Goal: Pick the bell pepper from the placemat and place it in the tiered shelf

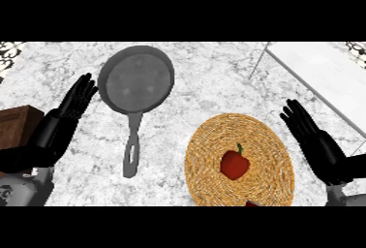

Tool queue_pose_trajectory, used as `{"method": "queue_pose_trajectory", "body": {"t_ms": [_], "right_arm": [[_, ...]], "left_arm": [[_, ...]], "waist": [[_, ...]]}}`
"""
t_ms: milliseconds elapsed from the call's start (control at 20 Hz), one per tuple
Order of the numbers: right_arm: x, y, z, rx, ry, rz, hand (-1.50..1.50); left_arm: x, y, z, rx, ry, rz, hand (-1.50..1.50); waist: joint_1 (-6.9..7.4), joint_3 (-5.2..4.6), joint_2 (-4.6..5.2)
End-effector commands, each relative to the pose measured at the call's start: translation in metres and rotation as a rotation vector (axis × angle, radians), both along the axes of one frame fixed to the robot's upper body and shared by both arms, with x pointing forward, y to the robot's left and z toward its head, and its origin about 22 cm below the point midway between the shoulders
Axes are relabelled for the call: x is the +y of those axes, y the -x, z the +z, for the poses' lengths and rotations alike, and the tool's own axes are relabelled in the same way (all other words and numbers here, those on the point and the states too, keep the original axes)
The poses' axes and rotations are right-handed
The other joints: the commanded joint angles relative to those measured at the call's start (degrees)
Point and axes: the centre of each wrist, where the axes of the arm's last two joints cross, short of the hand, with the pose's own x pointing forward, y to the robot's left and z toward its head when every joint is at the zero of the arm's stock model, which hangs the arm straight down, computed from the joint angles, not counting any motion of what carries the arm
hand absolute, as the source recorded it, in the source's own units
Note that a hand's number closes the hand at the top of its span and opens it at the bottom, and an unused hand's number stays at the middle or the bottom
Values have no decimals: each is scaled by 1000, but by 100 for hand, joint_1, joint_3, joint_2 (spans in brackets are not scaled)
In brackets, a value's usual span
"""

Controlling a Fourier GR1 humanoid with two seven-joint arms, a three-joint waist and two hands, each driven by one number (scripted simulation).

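Observation:
A red bell pepper (235,163) with a green stem lies on a round woven placemat (238,131) at the lower right of the counter. The white tiered shelf (322,72) runs along the upper right corner. My right hand (312,138) stands open just right of the placemat, fingers straight and pointing up, apart from the pepper. At the left, my left hand (71,104) is open too, fingers up, beside the pan.
A grey frying pan (137,80) lies upper middle, its handle (130,150) pointing toward me, between the left hand and the placemat. A brown wooden block (18,118) sits at the left edge. A small red bit (251,204) shows at the placemat's lower edge.

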Motion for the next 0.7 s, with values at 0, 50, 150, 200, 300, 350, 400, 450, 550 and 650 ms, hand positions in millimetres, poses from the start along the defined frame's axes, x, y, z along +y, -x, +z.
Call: {"method": "queue_pose_trajectory", "body": {"t_ms": [0,50,150,200,300,350,400,450,550,650], "right_arm": [[4,-5,7,-30,56,-134,150],[-12,-8,21,-72,115,-240,150],[-19,-7,37,-172,201,-435,150],[-31,-15,57,-237,252,-536,150],[-99,13,32,-54,562,-768,150],[-74,13,18,8,308,-918,150],[-40,7,23,-5,118,-918,-150],[-14,12,20,-32,58,-909,-150],[11,25,46,-132,3,-858,-150],[35,58,58,-179,17,-787,-150]], "left_arm": [[4,2,-12,60,-8,58,0],[12,-9,2,93,18,111,0],[24,-2,-9,145,27,227,0],[37,-5,-3,161,39,259,0],[38,4,-19,217,49,295,0],[40,4,-20,247,74,311,0],[38,1,-24,279,85,332,0],[33,-8,-11,275,84,307,0],[34,-19,-3,299,102,313,0],[22,-17,-3,286,87,302,0]], "waist": [[-32,-61,-174],[-92,-64,-180],[-187,-84,-226],[-191,-102,-238],[-490,-201,-131],[-479,-112,-209],[-407,-85,-219],[-347,-69,-219],[-253,-70,-209],[-198,-69,-211]]}}
